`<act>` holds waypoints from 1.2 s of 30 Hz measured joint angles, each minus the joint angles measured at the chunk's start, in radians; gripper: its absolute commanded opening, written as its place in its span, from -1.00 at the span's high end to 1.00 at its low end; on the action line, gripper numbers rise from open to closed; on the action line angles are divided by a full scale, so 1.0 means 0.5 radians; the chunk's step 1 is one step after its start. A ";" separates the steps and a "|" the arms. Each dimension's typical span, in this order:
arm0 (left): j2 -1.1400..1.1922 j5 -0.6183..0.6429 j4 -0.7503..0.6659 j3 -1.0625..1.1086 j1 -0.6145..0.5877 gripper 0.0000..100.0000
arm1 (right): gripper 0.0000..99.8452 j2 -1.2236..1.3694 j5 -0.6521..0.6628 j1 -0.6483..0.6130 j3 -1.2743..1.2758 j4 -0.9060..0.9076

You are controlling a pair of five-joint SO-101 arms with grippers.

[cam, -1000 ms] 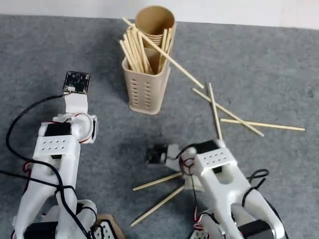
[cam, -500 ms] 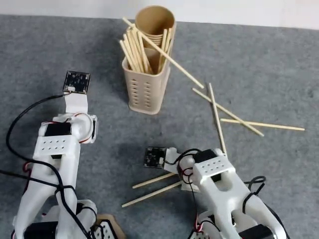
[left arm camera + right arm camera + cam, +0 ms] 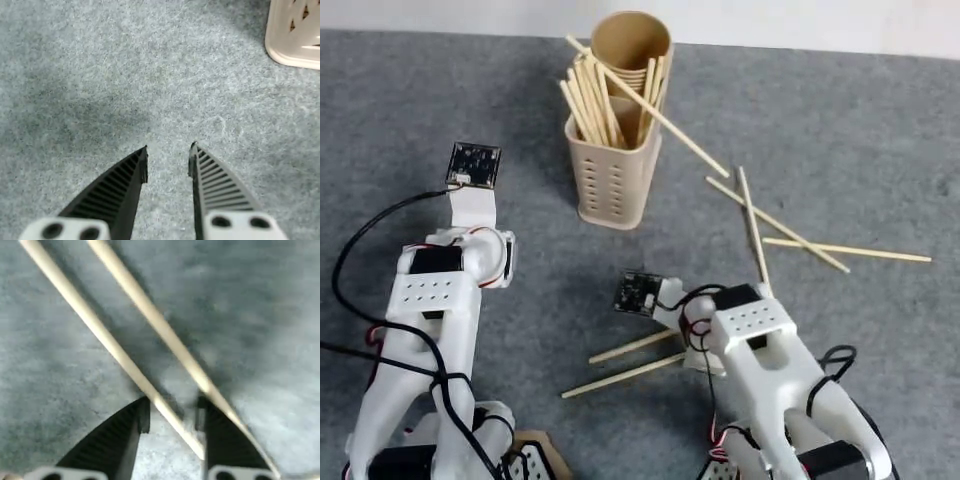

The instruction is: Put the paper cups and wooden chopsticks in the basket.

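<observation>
The beige slotted basket [image 3: 610, 178] stands at the back centre with stacked paper cups [image 3: 631, 42] and several wooden chopsticks [image 3: 592, 95] in it. One chopstick [image 3: 670, 128] leans out over its rim. Two chopsticks [image 3: 632, 346] lie on the carpet in front of my right arm [image 3: 750, 322]. My right gripper [image 3: 173, 416] is low over them and open, with one chopstick [image 3: 107, 340] running between its fingers and the other chopstick [image 3: 150, 315] crossing one fingertip. My left gripper [image 3: 169, 156] is open over bare carpet, a corner of the basket [image 3: 295, 37] beyond it.
Three more chopsticks [image 3: 775, 225] lie crossed on the grey carpet to the right of the basket, one chopstick [image 3: 847, 250] reaching far right. My left arm [image 3: 435, 290] stands at the left with a black cable looping off it.
My right arm has shifted over the two near chopsticks. The nearer chopstick has swung flatter and slid left. The left arm has kept still.
</observation>
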 measured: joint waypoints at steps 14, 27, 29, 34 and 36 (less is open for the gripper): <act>0.000 0.000 0.000 0.000 0.000 0.67 | 0.61 0.000 0.129 -0.003 -0.110 -0.052; 0.000 0.000 0.000 0.000 0.000 0.67 | 0.65 0.003 0.129 0.049 -0.178 -0.227; 0.000 0.000 0.000 0.000 0.000 0.67 | 0.65 0.003 0.129 0.046 -0.178 -0.261; 0.000 0.000 0.000 0.000 0.000 0.67 | 0.65 0.049 0.264 0.046 0.012 -0.279; 0.000 0.000 0.000 0.000 0.000 0.67 | 0.65 0.052 0.304 0.021 0.107 -0.298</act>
